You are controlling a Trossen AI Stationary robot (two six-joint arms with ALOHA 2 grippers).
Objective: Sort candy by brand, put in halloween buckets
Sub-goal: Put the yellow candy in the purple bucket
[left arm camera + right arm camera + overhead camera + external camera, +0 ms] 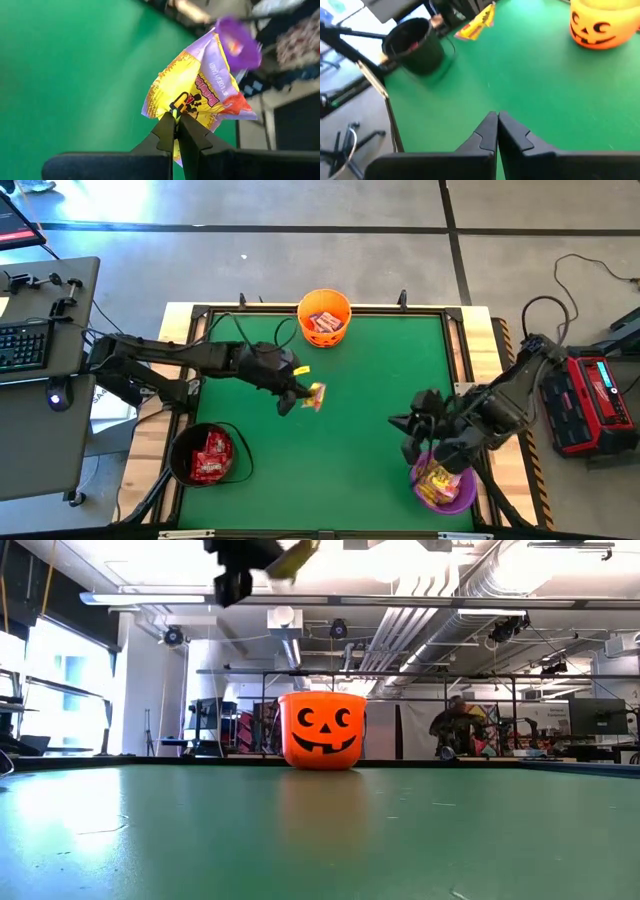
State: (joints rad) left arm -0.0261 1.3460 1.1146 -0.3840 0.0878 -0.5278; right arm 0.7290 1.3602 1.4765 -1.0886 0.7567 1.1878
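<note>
A yellow candy packet [200, 95] with a purple end hangs well above the green table, held in my left gripper [302, 395], which is left of the table's middle. The low view catches that gripper [235, 570] and the packet [295, 558] at its top edge. The orange bucket [324, 317] stands at the far edge with candy inside. Red candy fills the black bucket [208, 455] at the near left. The purple bucket [445, 488] at the near right holds yellow candy. My right gripper [497, 125] is shut on nothing, hovering by the purple bucket [402, 425]. My left gripper pinches the yellow packet by one edge [176, 112] between its two fingertips. The fingers come from the table's left, slanting downward. The packet sticks out past the fingertips, crumpled, and is lifted clear of the table.
The green mat [360, 380] lies bare between the three buckets. A raised black frame [455, 350] runs around it. A desk with a keyboard [25, 345] stands to the left and a red device [590, 405] to the right.
</note>
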